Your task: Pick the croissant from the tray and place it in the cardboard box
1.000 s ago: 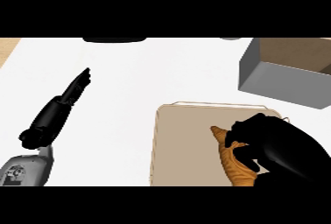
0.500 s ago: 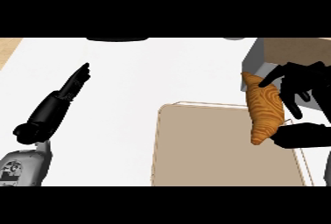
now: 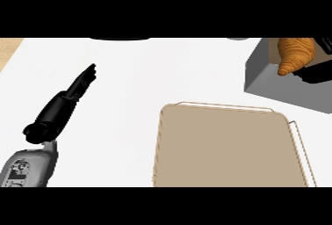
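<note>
- The tray (image 3: 227, 145) now lies bare; the croissant was lifted off it within the last second.
- The cardboard box (image 3: 276, 83) now has the croissant (image 3: 295, 52) over its opening, nearly placed.
- The right hand (image 3: 318, 72) still grasps the croissant.
- The left hand (image 3: 68, 103) rests, fingers straight.

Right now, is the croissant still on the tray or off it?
Off it. The croissant hangs over the open cardboard box, beside the right hand; the tray is bare.

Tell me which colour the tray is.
The tray is light tan-brown, seen in the head view.
</note>
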You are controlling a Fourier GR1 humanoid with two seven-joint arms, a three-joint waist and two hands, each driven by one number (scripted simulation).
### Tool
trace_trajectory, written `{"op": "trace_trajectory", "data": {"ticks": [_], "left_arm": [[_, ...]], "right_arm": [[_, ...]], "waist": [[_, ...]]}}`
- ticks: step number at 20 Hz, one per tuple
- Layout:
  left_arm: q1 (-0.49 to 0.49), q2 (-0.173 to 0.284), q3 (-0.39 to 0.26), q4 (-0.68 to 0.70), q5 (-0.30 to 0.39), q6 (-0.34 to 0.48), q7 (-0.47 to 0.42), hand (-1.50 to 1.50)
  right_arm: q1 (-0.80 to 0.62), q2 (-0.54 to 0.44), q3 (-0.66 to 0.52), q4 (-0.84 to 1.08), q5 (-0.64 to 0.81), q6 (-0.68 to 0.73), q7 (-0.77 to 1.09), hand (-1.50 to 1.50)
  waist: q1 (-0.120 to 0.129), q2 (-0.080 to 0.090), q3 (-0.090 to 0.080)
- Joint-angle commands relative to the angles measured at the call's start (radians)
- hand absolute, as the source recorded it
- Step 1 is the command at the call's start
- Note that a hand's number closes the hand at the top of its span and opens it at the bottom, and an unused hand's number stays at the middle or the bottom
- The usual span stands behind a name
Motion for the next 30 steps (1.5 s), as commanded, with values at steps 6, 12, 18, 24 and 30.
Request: {"op": "trace_trajectory", "data": {"ticks": [6,12,18,24,30], "left_arm": [[-0.030,-0.009,-0.008,-0.012,-0.001,-0.011,0.034,0.00],[-0.008,-0.033,-0.035,0.009,-0.051,0.022,-0.022,0.00],[-0.003,-0.014,-0.009,0.040,-0.027,-0.009,-0.052,0.00],[0.004,-0.016,-0.009,-0.002,-0.025,-0.006,-0.019,0.00],[-0.033,-0.022,-0.002,0.019,-0.024,0.003,-0.001,0.00]], "right_arm": [[-0.093,-0.199,0.116,0.433,0.129,0.079,-0.135,1.50],[-0.146,-0.311,0.217,0.693,0.244,0.043,-0.306,1.50],[-0.195,-0.340,0.259,0.902,0.250,0.047,-0.516,-1.50],[-0.246,-0.328,0.091,0.961,0.019,0.078,-0.648,-1.50],[-0.357,-0.283,-0.208,1.161,-0.297,0.236,-0.408,-1.50]], "waist": [[0.015,0.004,0.001],[0.032,0.010,0.001],[0.031,0.014,0.002],[0.021,0.004,0.003],[0.014,0.007,0.003]]}}
